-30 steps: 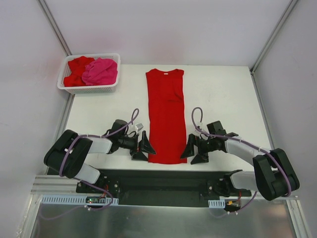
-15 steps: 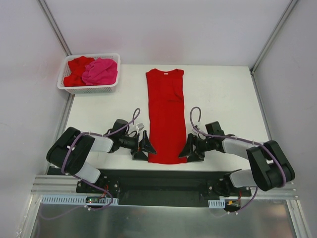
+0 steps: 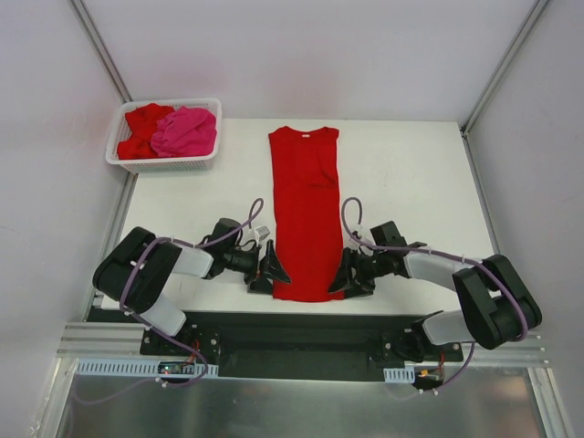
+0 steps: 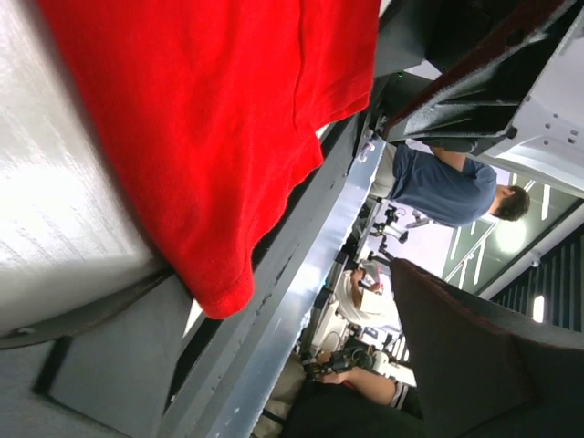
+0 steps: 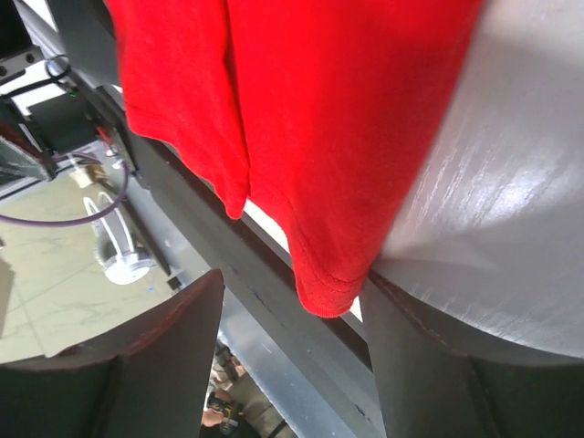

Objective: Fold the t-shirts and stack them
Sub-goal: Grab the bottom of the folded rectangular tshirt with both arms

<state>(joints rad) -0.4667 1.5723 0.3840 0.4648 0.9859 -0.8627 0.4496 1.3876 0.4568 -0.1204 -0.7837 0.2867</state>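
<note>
No readable text anywhere, no labels, no brand marks, no numbers, no signs, nothing legible in all three views

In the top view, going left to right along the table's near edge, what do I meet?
left tool → red t-shirt → right tool

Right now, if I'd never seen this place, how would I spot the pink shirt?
Find the white table, then the white basket at its far left corner. Two bunched-up shirts lie inside, and the pink shirt fills the right side, beside a red shirt. It is the only pink thing; the long shirt spread on the table is red too.
</note>
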